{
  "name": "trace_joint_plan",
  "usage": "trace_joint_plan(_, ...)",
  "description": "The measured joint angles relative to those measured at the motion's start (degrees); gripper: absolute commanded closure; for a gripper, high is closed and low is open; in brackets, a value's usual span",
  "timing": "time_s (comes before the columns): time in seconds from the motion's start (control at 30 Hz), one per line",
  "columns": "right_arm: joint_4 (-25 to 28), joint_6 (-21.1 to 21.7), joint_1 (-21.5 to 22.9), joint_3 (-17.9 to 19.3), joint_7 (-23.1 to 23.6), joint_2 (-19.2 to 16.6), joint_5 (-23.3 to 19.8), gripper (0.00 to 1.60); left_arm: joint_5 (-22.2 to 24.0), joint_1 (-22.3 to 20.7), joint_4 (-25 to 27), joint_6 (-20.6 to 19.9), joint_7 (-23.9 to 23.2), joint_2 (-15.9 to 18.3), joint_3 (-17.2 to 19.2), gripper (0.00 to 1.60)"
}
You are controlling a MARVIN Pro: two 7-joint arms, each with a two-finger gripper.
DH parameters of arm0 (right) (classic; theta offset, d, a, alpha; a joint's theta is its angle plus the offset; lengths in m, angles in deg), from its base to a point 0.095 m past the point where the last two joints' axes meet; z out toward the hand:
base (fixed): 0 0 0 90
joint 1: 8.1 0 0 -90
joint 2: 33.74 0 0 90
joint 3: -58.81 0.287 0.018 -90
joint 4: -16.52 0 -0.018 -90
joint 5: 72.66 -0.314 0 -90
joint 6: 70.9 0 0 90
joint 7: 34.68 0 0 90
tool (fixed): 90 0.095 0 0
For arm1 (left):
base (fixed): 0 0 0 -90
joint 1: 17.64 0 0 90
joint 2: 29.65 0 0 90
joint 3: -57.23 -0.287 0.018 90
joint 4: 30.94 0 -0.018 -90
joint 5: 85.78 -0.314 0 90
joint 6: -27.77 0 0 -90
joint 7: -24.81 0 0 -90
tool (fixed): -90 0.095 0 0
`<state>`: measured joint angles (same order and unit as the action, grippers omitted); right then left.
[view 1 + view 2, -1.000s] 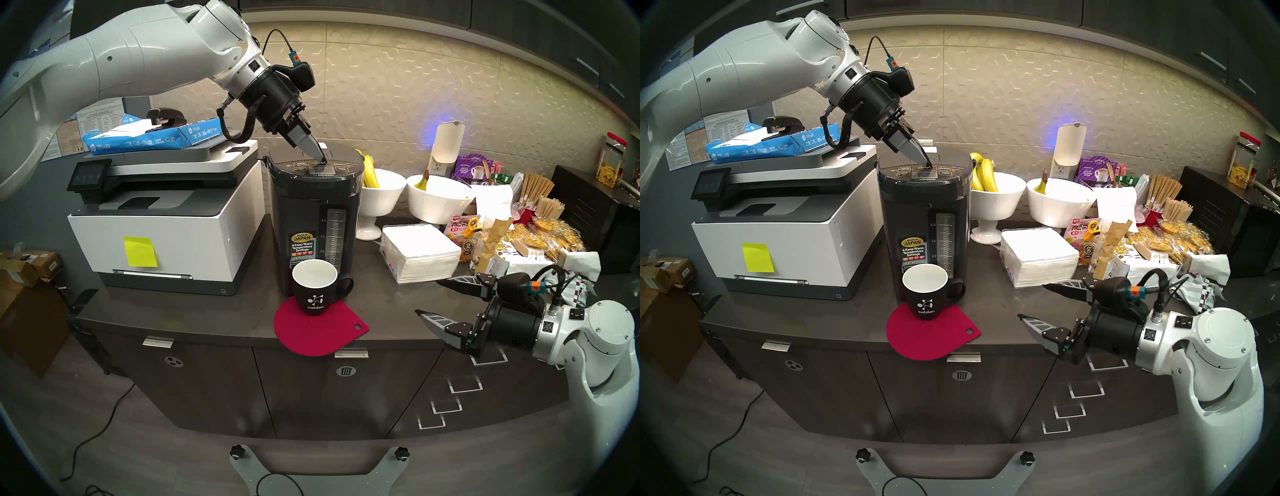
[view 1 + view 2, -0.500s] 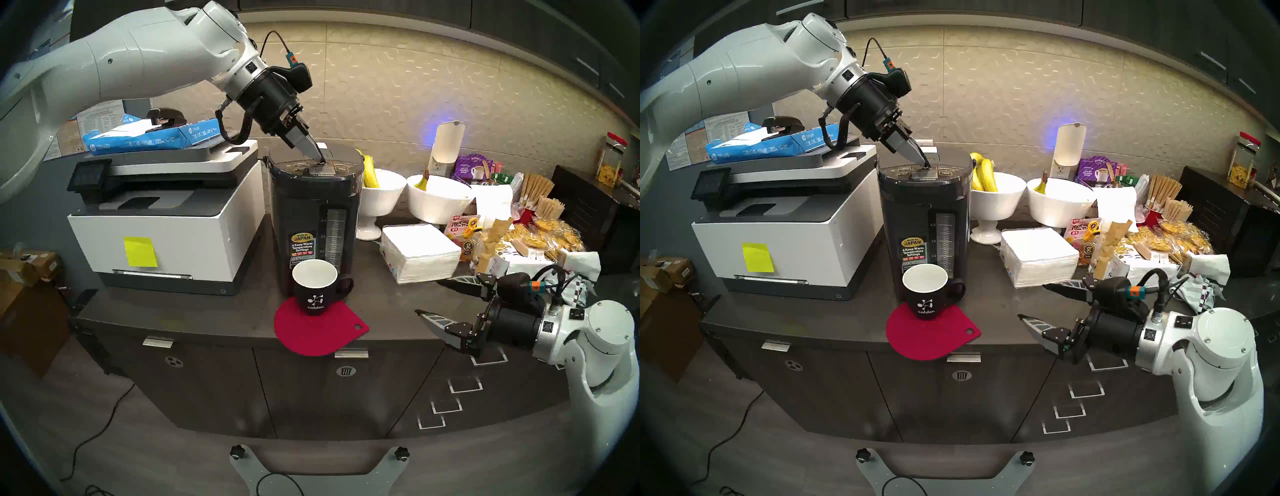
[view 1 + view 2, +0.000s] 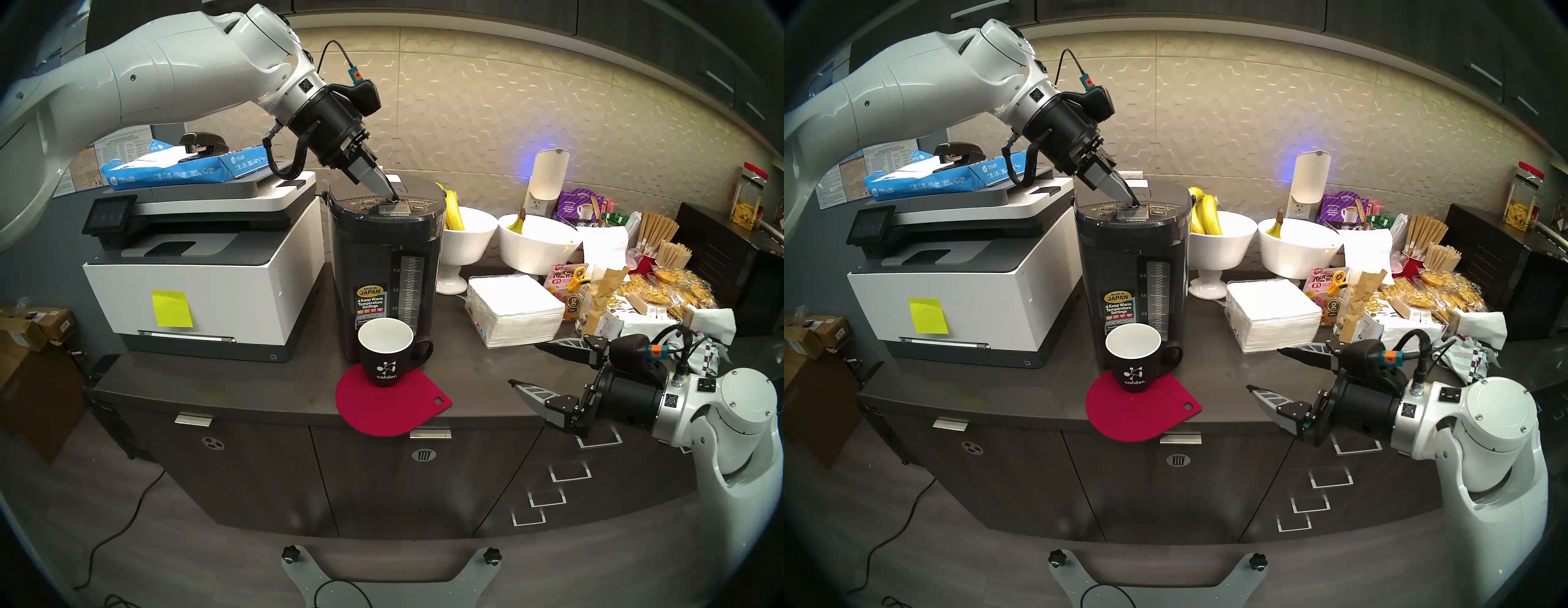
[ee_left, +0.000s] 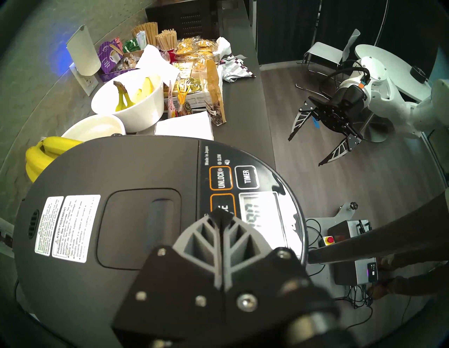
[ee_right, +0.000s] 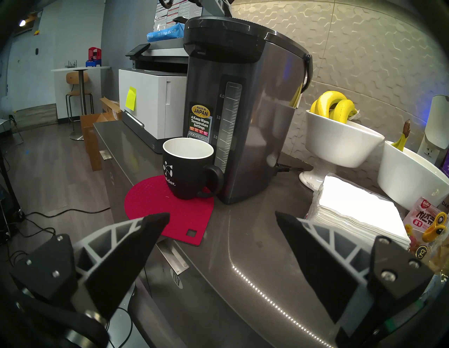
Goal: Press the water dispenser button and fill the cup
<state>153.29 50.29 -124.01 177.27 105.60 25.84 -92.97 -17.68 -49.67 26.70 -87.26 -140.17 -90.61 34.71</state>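
Note:
The dark grey water dispenser (image 3: pixel 384 263) stands on the counter beside the printer. My left gripper (image 3: pixel 394 197) is shut with nothing held, and its joined fingertips (image 4: pixel 221 217) rest on the top panel. There they cover most of the gold-outlined button (image 4: pixel 224 203), just below the UNLOCK button (image 4: pixel 221 178). The black cup (image 3: pixel 385 358) stands upright on a red mat against the dispenser's front, handle to my right. I make out no water in its white inside. My right gripper (image 3: pixel 524 365) hangs open over the counter's front edge, well right of the cup (image 5: pixel 187 170).
A white-and-grey printer (image 3: pixel 199 271) stands close on the dispenser's left. The red mat (image 3: pixel 390 407) overhangs the counter edge. White bowls with bananas (image 3: pixel 466 237), a napkin stack (image 3: pixel 513 310) and snack packets (image 3: pixel 645 293) crowd the right.
My left wrist has leaned slightly back and to the left while its fingertips stay at the same spot on the panel. The right arm and the cup have not moved.

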Motion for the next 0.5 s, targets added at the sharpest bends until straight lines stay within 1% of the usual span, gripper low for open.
trace_joint_plan(0.5,0.0,0.0,0.0,0.0,0.0,0.0,0.0,0.00,-0.3,0.2,-1.8,0.7,-1.5,-1.0,-0.4,1.60)
